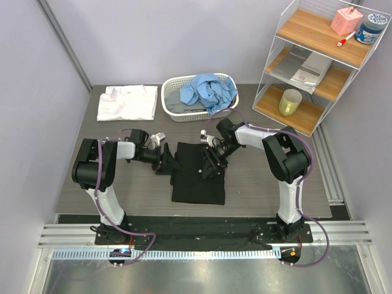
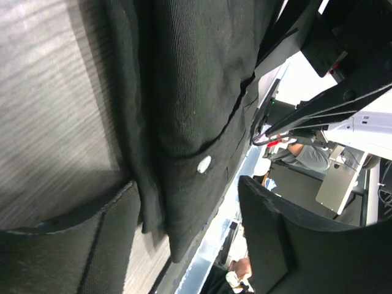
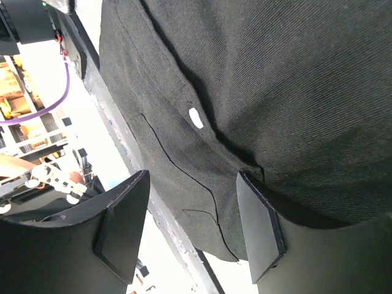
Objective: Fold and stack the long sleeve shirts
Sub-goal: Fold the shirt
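Note:
The black long sleeve shirt [image 1: 198, 177] lies folded into a rectangle at the table's middle. My left gripper [image 1: 166, 160] is at its upper left edge, open. In the left wrist view the shirt [image 2: 190, 92], with a white button [image 2: 204, 163], hangs between the spread fingers [image 2: 67, 245]. My right gripper [image 1: 211, 162] is over the shirt's upper middle, open. In the right wrist view the cloth [image 3: 275, 79] and a button [image 3: 196, 117] fill the space between the fingers [image 3: 260, 226]. A folded white shirt [image 1: 127, 102] lies at the back left. A light blue shirt [image 1: 208, 92] is heaped in the basket.
The white slatted basket [image 1: 184, 115] stands at the back middle with grey cloth under the blue shirt. A wire shelf [image 1: 318, 61] at the back right holds a yellow cup [image 1: 290, 102], papers, a pink item and a jar.

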{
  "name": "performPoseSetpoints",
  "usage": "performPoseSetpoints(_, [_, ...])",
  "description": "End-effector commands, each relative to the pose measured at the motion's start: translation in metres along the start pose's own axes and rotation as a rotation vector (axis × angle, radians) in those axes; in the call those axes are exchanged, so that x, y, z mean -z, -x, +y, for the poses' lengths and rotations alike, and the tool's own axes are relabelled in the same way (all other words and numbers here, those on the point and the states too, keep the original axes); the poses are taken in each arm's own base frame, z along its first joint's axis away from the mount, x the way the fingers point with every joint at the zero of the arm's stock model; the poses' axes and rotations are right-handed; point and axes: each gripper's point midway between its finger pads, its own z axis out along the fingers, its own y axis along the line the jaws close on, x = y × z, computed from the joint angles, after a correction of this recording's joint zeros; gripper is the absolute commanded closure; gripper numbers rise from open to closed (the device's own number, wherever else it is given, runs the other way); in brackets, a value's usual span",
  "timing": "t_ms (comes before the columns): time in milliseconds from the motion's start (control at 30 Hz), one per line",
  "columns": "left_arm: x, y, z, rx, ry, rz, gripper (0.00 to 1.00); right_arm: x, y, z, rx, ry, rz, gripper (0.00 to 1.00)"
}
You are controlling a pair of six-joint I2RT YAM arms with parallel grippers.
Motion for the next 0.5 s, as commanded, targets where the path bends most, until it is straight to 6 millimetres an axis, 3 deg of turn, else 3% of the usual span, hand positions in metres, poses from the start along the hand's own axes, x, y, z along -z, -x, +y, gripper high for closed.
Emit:
performPoseSetpoints(0, [-0.009,0.013,0.022,-0.058,0.073,-0.046,0.38,-0.004,0.012,-0.021,0.037,-0.075,-0.022,0.35])
performPoseSetpoints(300, [-0.021,0.017,0.008,-0.090,0.031,-0.047,0.56,-0.006,0.013,-0.022,0.027,-0.071,-0.024,0.35])
performPoseSetpoints(333, [-0.020,0.020,0.005,-0.088,0.029,-0.053,0.71,-0.005,0.015,-0.021,0.029,-0.073,-0.031,0.35])
performPoseSetpoints(433, [-0.010,0.027,-0.001,-0.101,0.041,-0.064,1.00,-0.001,0.017,-0.018,0.029,-0.071,-0.043,0.35])
performPoseSetpoints(467, [-0.006,0.022,0.000,-0.075,0.069,-0.044,1.00,0.003,0.020,-0.014,0.034,-0.072,-0.056,0.34])
